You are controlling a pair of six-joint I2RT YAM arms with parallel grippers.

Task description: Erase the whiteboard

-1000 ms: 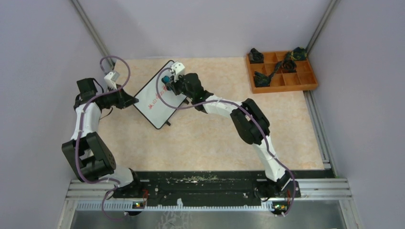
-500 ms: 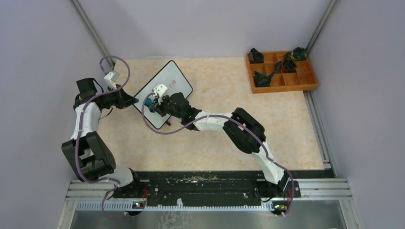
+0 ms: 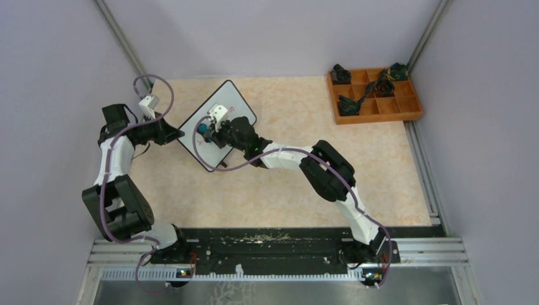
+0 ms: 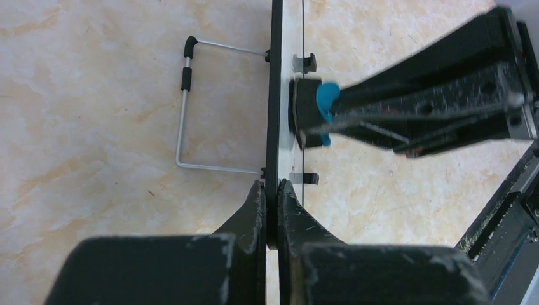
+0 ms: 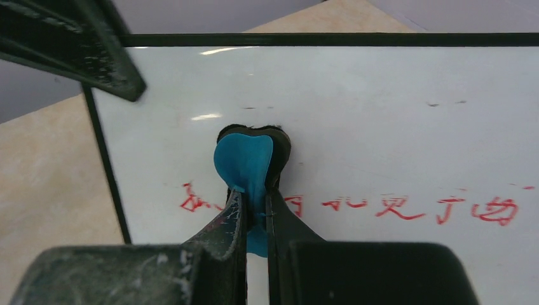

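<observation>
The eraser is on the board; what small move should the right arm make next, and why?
Probably slide the eraser, held in the right end effector, along the red writing, pressed on the whiteboard. That row is unerased beside the pad, and the left end effector clamps the board's edge.

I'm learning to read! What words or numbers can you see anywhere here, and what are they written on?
Red handwriting on the whiteboard: one row of scrawled marks, too sketchy to read as words.
No other text, label or number can be made out in any view.
</observation>
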